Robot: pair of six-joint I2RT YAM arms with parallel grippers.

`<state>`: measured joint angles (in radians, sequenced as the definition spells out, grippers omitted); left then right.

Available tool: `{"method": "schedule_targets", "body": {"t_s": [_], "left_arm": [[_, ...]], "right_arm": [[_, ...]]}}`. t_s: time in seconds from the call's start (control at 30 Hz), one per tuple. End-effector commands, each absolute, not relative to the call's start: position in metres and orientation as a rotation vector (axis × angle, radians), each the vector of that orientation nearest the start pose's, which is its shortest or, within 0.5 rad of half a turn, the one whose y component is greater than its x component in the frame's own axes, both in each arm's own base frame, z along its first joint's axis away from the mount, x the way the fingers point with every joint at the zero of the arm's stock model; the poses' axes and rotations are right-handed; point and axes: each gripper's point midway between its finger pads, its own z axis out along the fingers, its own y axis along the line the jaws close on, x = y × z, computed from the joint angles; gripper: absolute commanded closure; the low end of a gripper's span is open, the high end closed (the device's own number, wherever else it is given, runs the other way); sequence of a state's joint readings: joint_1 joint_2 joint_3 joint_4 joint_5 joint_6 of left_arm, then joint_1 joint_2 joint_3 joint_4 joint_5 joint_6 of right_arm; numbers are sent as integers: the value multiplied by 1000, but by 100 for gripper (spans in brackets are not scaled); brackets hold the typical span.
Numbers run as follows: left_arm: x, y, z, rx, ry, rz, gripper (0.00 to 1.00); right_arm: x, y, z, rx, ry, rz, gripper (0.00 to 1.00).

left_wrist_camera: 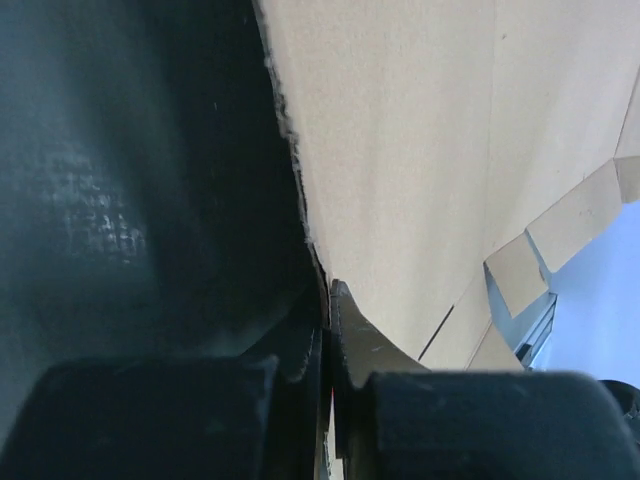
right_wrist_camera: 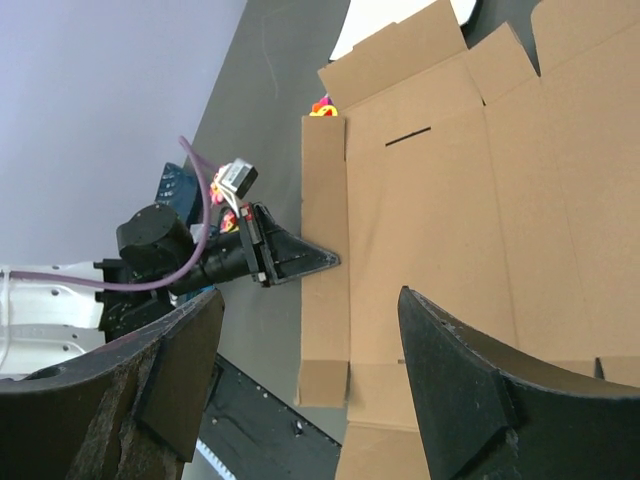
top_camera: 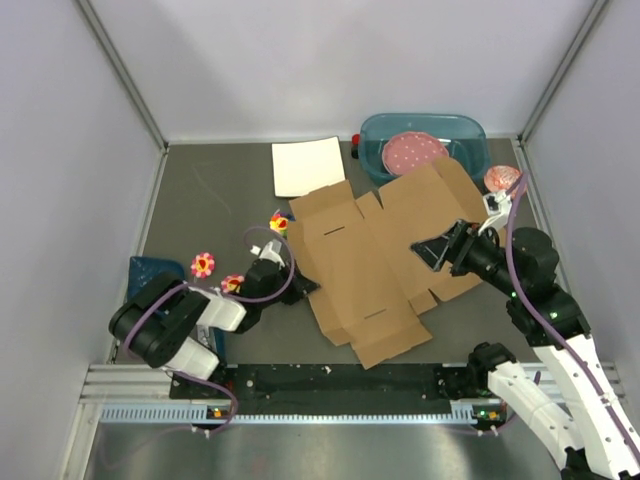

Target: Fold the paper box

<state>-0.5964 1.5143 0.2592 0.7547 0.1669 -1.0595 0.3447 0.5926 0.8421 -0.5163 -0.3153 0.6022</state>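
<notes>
On the grey table (top_camera: pixel 200 200), the flat paper box (top_camera: pixel 380 265) lay at centre, its side flap running eleven to five o'clock, with the left gripper (top_camera: pixel 307 287) pinched narrow on that flap's nine o'clock edge and the right gripper (top_camera: pixel 432 250) spread wide, empty, above the three o'clock side.

The paper box (top_camera: pixel 370 265) lies flat in the middle of the table (top_camera: pixel 220 200). The sheet (top_camera: pixel 307 166) is just behind its left part, and the tub (top_camera: pixel 470 135) with a plate (top_camera: pixel 415 152) in it is behind its right part. Flower toys (top_camera: pixel 203 264) lie left of the box, the left gripper (top_camera: pixel 300 285) is at its left edge, and the right gripper (top_camera: pixel 435 250) is over its right side.
</notes>
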Motion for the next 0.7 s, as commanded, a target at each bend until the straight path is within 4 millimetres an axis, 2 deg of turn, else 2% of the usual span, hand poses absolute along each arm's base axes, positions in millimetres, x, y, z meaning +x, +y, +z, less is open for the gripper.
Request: {"method": "schedule_targets", "body": {"t_s": [0.0,0.03,0.07,0.1,0.13,0.17,0.23,0.27,0.3,0.33,0.37,0.4,0.43,0.47,0.5,0.53,0.57,0.6,0.63,0.67], "left_arm": [[244,-239,42,-282,2240,-1054,100],[239,-233,37,-270,2290,-997,100],[246,-234,53,-231,2266,-980,100],[253,-232,80,-140,2193,-949,100],[257,-230,95,-97,2169,-918,100],[262,-228,125,-60,2145,-886,100],[266,-226,160,122,2097,-838,100],[270,-225,194,183,2088,-834,100],[270,-224,209,292,2079,-801,100],[276,-230,258,351,1994,-819,100],[272,-228,255,401,2062,-800,100],[273,-229,267,484,2044,-786,100],[274,-237,309,548,1966,-834,100],[283,-239,306,577,2009,-836,100],[278,-237,303,622,2068,-843,100],[278,-244,334,665,2016,-893,100],[283,-249,330,699,2042,-922,100],[279,-251,332,726,2061,-955,100],[277,-255,351,759,2011,-986,100],[271,-261,356,802,1997,-1047,100]], "right_arm": [[203,154,297,-5,1879,930,29],[203,153,299,-7,1875,927,29],[203,153,299,-5,1877,925,29],[202,152,302,-12,1867,924,29],[201,152,305,-17,1860,924,29],[200,152,306,-25,1858,923,29],[200,150,313,-51,1836,900,29],[199,149,315,-58,1831,893,29],[198,148,320,-79,1812,881,29],[197,148,324,-90,1803,879,28],[196,148,327,-98,1795,879,29],[194,147,335,-114,1769,877,29],[191,148,341,-135,1754,886,28],[189,149,345,-145,1745,893,29],[186,150,356,-165,1717,901,29],[181,153,362,-193,1704,923,29],[176,155,374,-221,1674,936,29],[171,158,380,-256,1658,947,29],[164,162,386,-297,1641,975,29],[157,166,391,-336,1623,993,29]]}}
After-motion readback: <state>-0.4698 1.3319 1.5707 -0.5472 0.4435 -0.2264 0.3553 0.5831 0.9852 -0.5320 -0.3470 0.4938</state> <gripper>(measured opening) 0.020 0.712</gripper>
